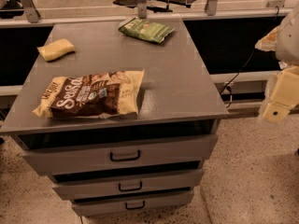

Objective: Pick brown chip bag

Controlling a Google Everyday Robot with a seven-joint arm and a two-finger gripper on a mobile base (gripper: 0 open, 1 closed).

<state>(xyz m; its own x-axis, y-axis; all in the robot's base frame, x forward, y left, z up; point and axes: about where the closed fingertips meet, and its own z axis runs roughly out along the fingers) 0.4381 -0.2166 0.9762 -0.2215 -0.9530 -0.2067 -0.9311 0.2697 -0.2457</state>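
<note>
bag [91, 96]: flat on the front-left of the cabinet top [177, 78], long axis running left-right | gripper [279, 99]: off the cabinet's right edge, well apart from bag, which lies to its left | gripper aperture: cannot be made out

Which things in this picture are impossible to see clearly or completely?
1. Cream gripper, right of the grey metal cabinet: camera view's right edge cuts it off.
2. Large crinkly brown chip bag: small print too blurred to read.
3. Three grey drawers: contents hidden behind their fronts.
</note>
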